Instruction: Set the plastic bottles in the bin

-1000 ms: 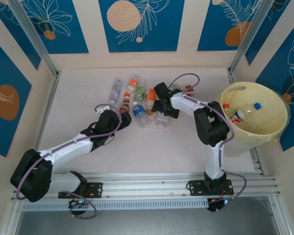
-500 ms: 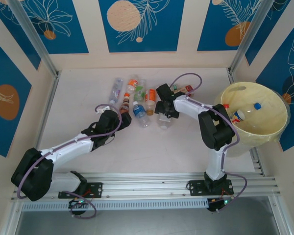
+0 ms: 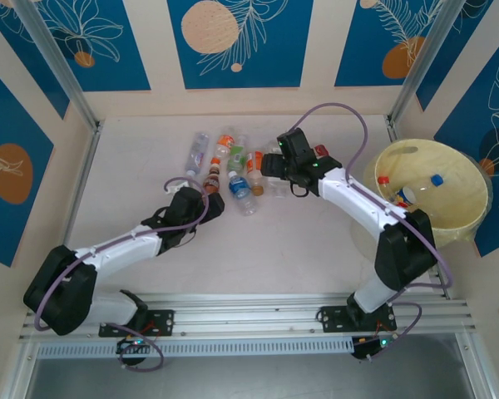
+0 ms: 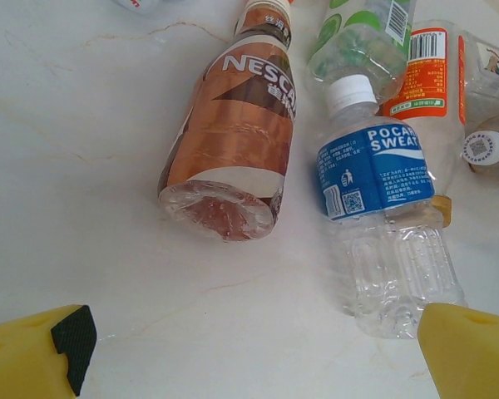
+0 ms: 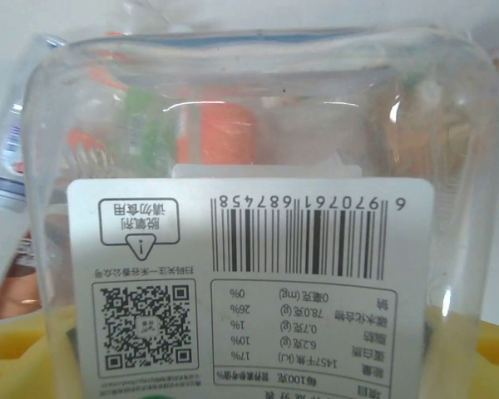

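While right end effector (image 3: 276, 170), jaws just narrowed, is gripping clear bottle (image 5: 249, 125), left end effector (image 4: 254, 349) is hanging open; carrying to bin (image 3: 474, 179) at right coming next.

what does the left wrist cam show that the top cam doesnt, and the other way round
Left wrist: readable print, Nescafe on the brown bottle and Pocari Sweat on the blue-labelled bottle, plus the brown one's crumpled base. Top external: the whole layout, the bin at the right with bottles inside, and the right gripper gripping a clear bottle at the pile. Both: those two bottles lying on the table just ahead of the open left gripper.
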`<state>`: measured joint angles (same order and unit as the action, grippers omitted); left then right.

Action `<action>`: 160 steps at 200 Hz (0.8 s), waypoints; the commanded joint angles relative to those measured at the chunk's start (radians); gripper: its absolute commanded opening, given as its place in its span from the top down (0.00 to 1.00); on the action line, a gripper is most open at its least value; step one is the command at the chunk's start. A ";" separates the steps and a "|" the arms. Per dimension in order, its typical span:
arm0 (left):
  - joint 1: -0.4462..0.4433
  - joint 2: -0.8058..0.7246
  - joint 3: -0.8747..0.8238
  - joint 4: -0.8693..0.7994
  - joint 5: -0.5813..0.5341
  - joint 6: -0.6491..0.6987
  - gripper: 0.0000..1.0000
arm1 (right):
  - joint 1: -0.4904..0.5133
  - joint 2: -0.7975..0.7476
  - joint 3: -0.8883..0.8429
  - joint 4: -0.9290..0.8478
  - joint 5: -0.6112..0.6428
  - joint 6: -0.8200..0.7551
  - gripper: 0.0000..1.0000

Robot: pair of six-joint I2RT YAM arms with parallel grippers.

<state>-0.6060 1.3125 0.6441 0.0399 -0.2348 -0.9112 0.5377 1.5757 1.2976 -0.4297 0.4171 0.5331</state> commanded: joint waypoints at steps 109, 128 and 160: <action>0.015 0.018 0.036 0.011 0.031 -0.019 0.00 | 0.028 -0.364 0.007 -0.013 -0.096 -0.293 1.00; 0.018 0.016 0.043 0.006 0.026 0.009 0.00 | 0.027 -0.424 0.012 -0.021 -0.100 -0.330 1.00; 0.028 -0.008 0.049 -0.016 0.002 0.044 0.00 | 0.004 -0.524 0.014 -0.053 -0.050 -0.364 1.00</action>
<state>-0.6003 1.3254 0.6651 0.0360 -0.2169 -0.9043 0.5579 1.1358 1.2762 -0.4583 0.3508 0.2302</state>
